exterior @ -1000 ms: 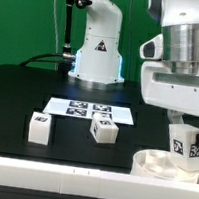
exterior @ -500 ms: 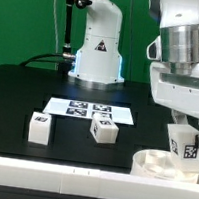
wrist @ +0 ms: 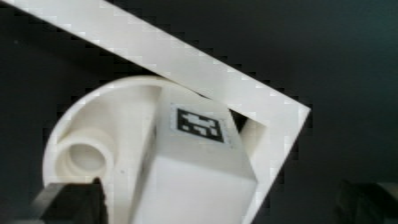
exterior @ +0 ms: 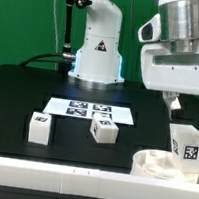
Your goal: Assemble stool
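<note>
At the near corner of the tabletop (exterior: 28, 91) on the exterior view's right, you have the round white seat (exterior: 158, 164) lying flat, just behind the white border rail (exterior: 58, 171). One leg (exterior: 187, 145) stands upright on the seat, its square tag facing the camera. In the wrist view that same leg (wrist: 199, 150) rises from the seat (wrist: 98, 125) beside an open socket hole, and the rail (wrist: 187, 55) crosses behind them.

Half a second ago the arm sat low over this leg, covering its top. Now it has risen, so you see the whole leg standing alone with a gap above it. Nothing is pinched in the jaws. Both fingers show in the wrist view, so you can tell they are spread wide.

Out toward the middle of the near edge, two more legs (exterior: 105, 131) (exterior: 40, 127) lie loose and well apart from the seat, where they were before. Behind them the marker board (exterior: 89, 110) lies flat, and the arm's base (exterior: 99, 49) stands at the far edge.
</note>
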Robot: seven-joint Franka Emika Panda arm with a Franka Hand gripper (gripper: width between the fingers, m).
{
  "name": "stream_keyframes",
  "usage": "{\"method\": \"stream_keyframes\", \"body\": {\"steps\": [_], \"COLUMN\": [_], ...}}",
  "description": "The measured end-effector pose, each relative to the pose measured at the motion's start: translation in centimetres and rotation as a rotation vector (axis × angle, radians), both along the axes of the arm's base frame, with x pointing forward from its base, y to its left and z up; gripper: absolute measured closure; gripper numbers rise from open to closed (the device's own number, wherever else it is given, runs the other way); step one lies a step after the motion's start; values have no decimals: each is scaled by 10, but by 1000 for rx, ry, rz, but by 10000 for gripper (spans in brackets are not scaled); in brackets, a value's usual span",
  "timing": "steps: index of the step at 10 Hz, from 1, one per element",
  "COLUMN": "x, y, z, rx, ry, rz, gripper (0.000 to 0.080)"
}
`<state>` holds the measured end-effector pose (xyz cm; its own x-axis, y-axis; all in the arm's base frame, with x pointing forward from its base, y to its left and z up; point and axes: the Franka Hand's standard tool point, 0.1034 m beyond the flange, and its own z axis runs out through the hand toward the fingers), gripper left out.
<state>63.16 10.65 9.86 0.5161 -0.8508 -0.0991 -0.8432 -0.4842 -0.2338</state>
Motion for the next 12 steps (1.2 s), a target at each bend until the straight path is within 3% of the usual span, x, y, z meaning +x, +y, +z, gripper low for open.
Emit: {"method": "stream_keyframes", "body": {"steps": [3,5,7,10,12], "x": [0,0,3,3,6], "y": [1,8,11,10,10], "z": [-1,0,3,3,4], "rx": [-28,-138,-192,-218,-279], "ry": [-35,-83,-117,-147,-202], "rz": [176,504,715,895,1161], "gripper": [151,151,151,151,151]}}
